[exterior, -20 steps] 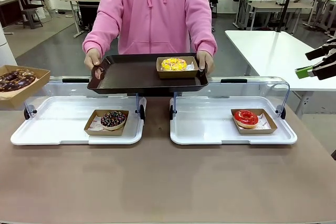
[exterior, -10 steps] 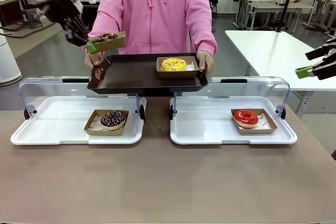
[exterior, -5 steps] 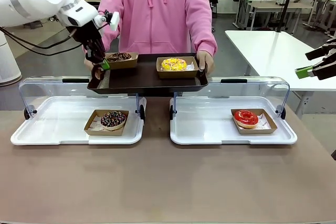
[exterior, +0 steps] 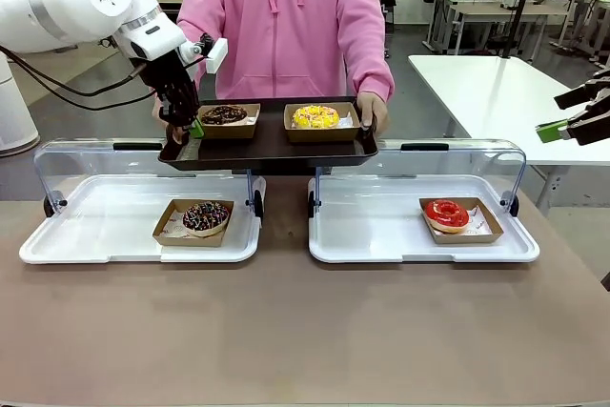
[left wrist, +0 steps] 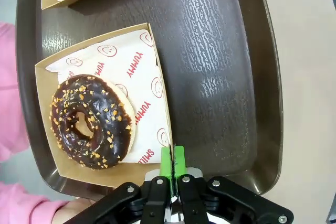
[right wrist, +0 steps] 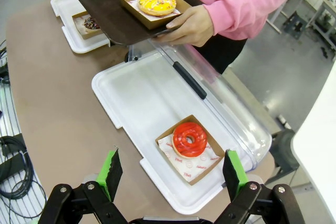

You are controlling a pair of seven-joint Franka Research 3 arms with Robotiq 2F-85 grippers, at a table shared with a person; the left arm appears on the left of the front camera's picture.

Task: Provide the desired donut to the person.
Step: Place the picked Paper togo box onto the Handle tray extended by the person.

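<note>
A: What's on my screens, biggest first?

B: The person [exterior: 276, 16] at twelve o'clock holds a dark tray [exterior: 267, 145]. My left gripper [exterior: 194, 128] is pinched on the edge of a box [left wrist: 102, 114] with the chocolate donut [exterior: 224, 114], on the tray's nine o'clock side.

A: And my right gripper [right wrist: 170, 174]?

B: Spread wide, empty, up and off to the right of the red donut [right wrist: 189, 139] in its white bin [right wrist: 126, 98].
</note>
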